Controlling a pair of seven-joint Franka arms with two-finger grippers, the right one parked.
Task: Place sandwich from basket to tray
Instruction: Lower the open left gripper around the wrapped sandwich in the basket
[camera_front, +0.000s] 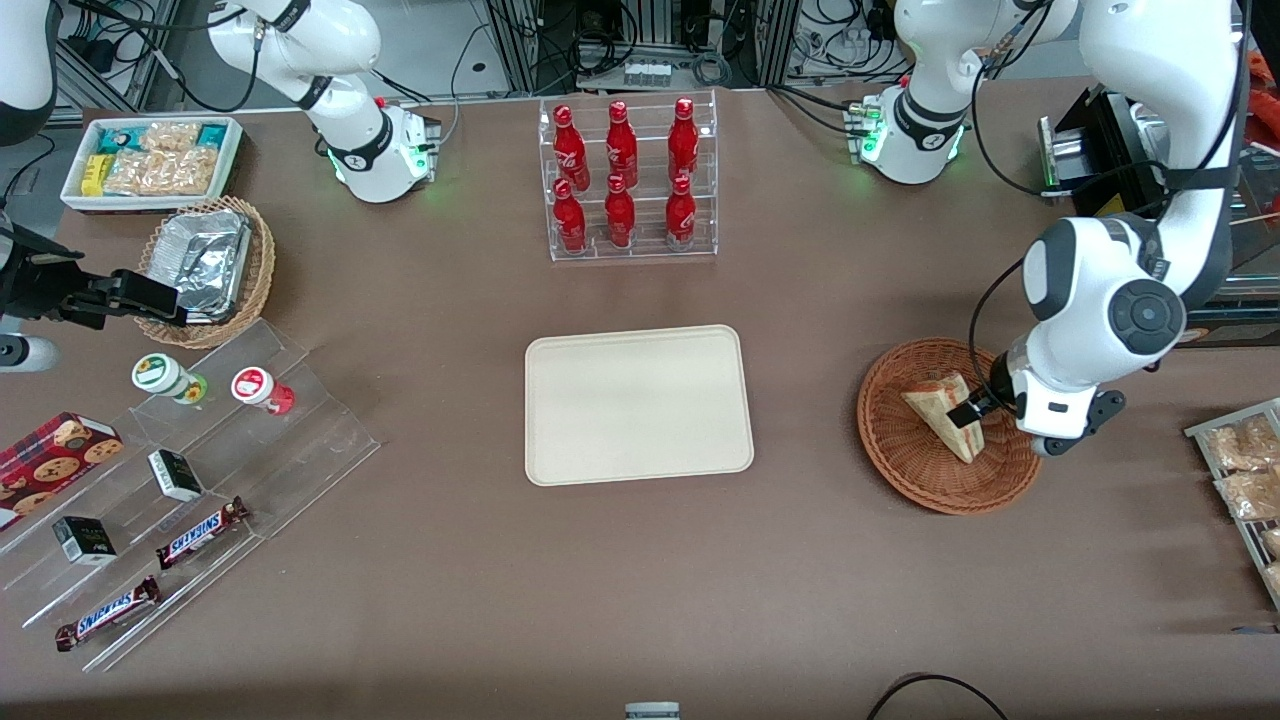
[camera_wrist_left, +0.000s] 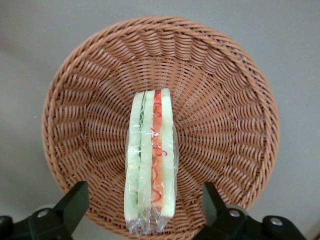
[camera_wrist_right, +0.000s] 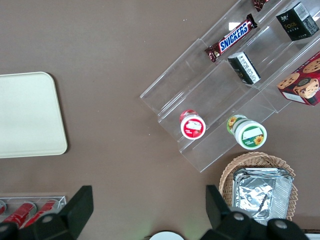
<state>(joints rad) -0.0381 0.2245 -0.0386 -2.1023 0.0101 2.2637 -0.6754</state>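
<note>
The sandwich (camera_front: 940, 408) (camera_wrist_left: 151, 160), a plastic-wrapped wedge with green and red filling along its cut edge, lies in the reddish-brown wicker basket (camera_front: 905, 460) (camera_wrist_left: 220, 90) toward the working arm's end of the table. My left gripper (camera_front: 975, 408) (camera_wrist_left: 145, 207) hangs over the basket, open, one black finger on each side of the sandwich with clear gaps, touching nothing. The cream tray (camera_front: 638, 403) (camera_wrist_right: 25, 115) lies flat in the middle of the table, bare.
A clear rack of red bottles (camera_front: 625, 180) stands farther from the front camera than the tray. A wire rack of snack bags (camera_front: 1245, 470) lies beside the basket at the table's end. Toward the parked arm's end are an acrylic step display (camera_front: 200, 480), a tan foil basket (camera_front: 205, 265), a white snack bin (camera_front: 150, 160).
</note>
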